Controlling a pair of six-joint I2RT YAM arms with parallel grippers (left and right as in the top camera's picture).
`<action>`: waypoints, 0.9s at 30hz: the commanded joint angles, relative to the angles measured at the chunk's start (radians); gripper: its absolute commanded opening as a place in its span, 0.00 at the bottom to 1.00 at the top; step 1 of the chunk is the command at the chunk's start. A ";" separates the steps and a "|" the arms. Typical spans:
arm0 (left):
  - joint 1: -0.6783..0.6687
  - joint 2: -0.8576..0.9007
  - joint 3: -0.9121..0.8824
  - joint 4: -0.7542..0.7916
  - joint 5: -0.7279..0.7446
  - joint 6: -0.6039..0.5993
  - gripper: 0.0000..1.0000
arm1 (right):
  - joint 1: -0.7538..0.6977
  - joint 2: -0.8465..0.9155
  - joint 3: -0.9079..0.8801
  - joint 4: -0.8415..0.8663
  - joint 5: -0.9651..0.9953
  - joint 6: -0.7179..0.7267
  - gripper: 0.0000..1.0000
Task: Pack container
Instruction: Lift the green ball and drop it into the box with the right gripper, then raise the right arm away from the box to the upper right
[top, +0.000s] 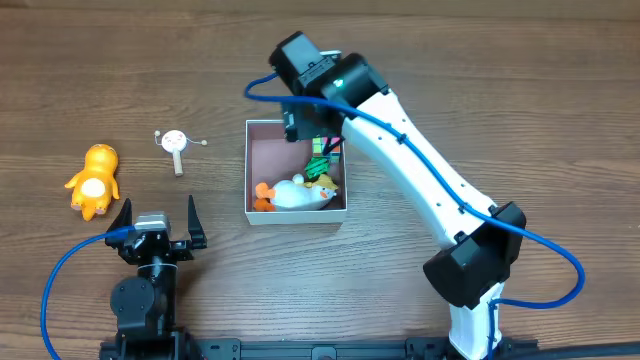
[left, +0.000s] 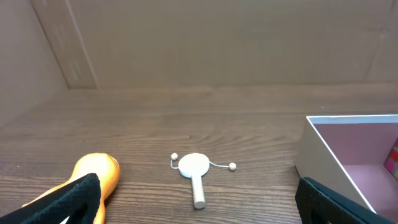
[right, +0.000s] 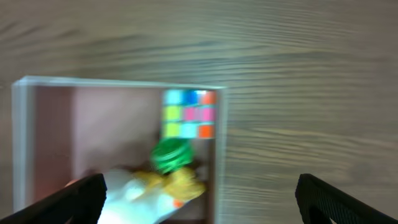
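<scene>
From overhead, the container (top: 268, 155) is sitting at the middle of the tabletop (top: 480, 90), already holding a white duck-like toy (top: 300, 193) and a green toy (top: 320, 160) along its right side. The right end effector (top: 320, 140) is hanging over the far right corner of the box. Its fingers are hard to read from this height. Well to the left, an orange toy (top: 94, 180) and a white paddle toy (top: 175, 142) are lying loose on the wood. The left end effector (top: 158, 218) is waiting just near them, spread wide and carrying nothing.

In the left wrist view, both loose toys are lying ahead, the white one between the parted fingers (left: 74, 199), the orange one closest, by the left finger. The container's white wall is showing at the right edge.

In the right wrist view (somewhat blurred), the two fingers (right: 68, 202) are standing far apart at the lower corners with nothing between them, so this end effector is released. Below it, a many-coloured cube (right: 189, 114) is resting against the container's right wall beside the green toy.

The step in hand is probably a placing into the box, with two toys left to pack. The next move probably calls for the left arm to descend on the orange toy, close around its body, and carry it to the bare left half of the box, once the right arm is lifting clear.
</scene>
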 joint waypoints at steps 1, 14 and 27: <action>0.002 -0.006 -0.003 0.002 0.014 -0.006 1.00 | -0.123 -0.010 0.028 -0.025 0.094 0.116 1.00; 0.002 -0.006 -0.003 0.002 0.014 -0.006 1.00 | -0.568 -0.008 -0.111 -0.021 -0.064 0.024 1.00; 0.002 -0.006 -0.003 0.002 0.014 -0.006 1.00 | -0.678 -0.005 -0.192 0.068 -0.254 -0.245 1.00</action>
